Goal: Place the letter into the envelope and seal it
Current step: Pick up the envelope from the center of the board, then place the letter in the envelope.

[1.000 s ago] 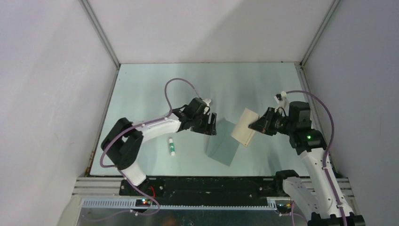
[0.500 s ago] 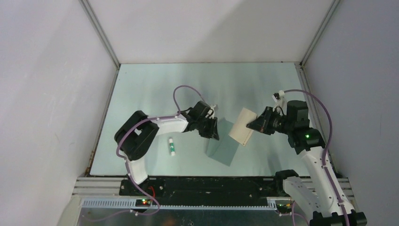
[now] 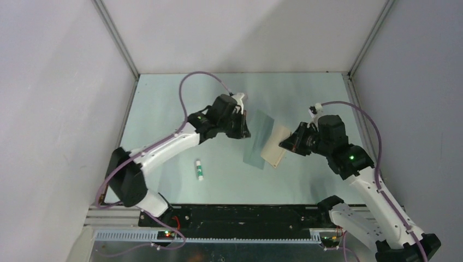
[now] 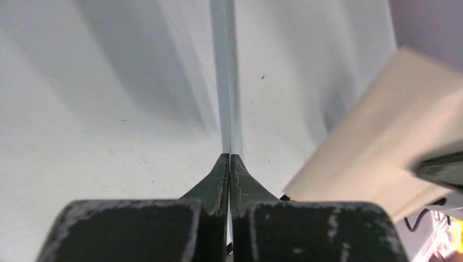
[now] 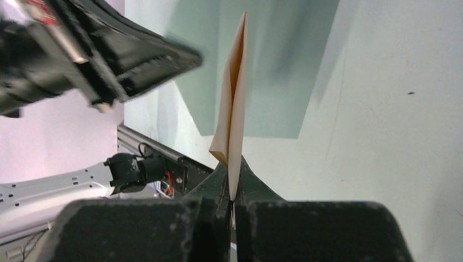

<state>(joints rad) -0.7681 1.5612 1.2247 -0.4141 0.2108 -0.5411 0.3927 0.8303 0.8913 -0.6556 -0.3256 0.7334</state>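
The teal-grey envelope (image 3: 258, 141) hangs lifted off the table, and my left gripper (image 3: 244, 129) is shut on its left edge. In the left wrist view the envelope (image 4: 227, 82) runs edge-on straight out from the closed jaws of the left gripper (image 4: 229, 159). The tan letter (image 3: 274, 148) is pinched by my right gripper (image 3: 284, 144), which is shut on it, just right of the envelope and partly overlapping it. In the right wrist view the letter (image 5: 235, 109) stands edge-on, slightly bowed, rising out of my right gripper (image 5: 232, 172) with the envelope (image 5: 267, 65) behind it.
A small white stick with a green band around its middle lies on the pale green tabletop (image 3: 174, 109) left of the envelope. White walls close in the table on three sides. A black rail (image 3: 235, 214) runs along the near edge.
My left gripper closed on the envelope and lifted it off the table, up and away. The right arm carried the letter left, closer to the envelope.
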